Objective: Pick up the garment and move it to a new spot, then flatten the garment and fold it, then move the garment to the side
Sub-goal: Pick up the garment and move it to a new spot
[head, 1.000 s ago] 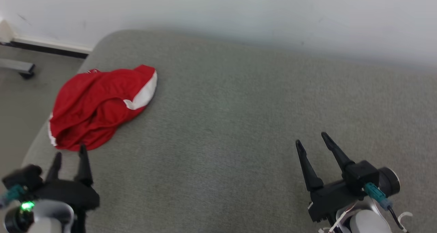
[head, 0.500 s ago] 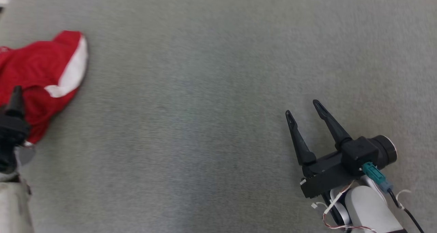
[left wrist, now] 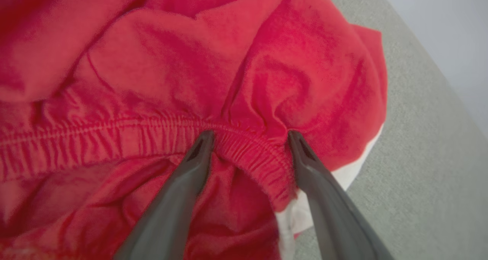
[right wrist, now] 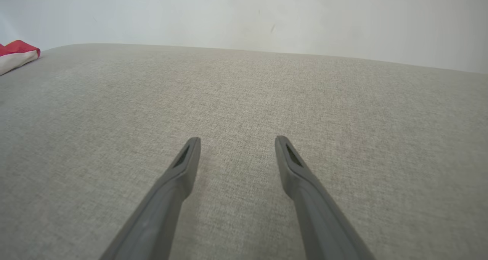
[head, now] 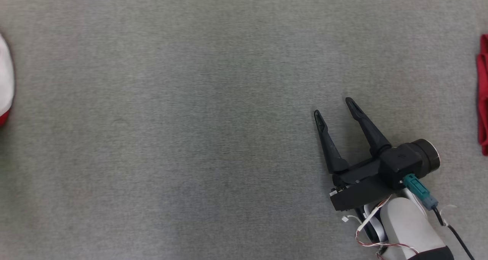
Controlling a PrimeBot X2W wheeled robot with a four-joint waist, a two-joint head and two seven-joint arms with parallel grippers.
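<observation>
Where the head view's left edge cuts it off, the red-and-white garment [head: 4, 81] shows as a white sliver on the grey padded surface [head: 190, 119]. Seen close up, the left end effector [left wrist: 249, 132] straddles the garment's gathered waistband [left wrist: 95, 138] with its fingers apart; contact is unclear. Further right, the right end effector [head: 332, 106] is spread and empty over bare padding. A red cloth strip [head: 483, 96] is cropped by the right edge.
</observation>
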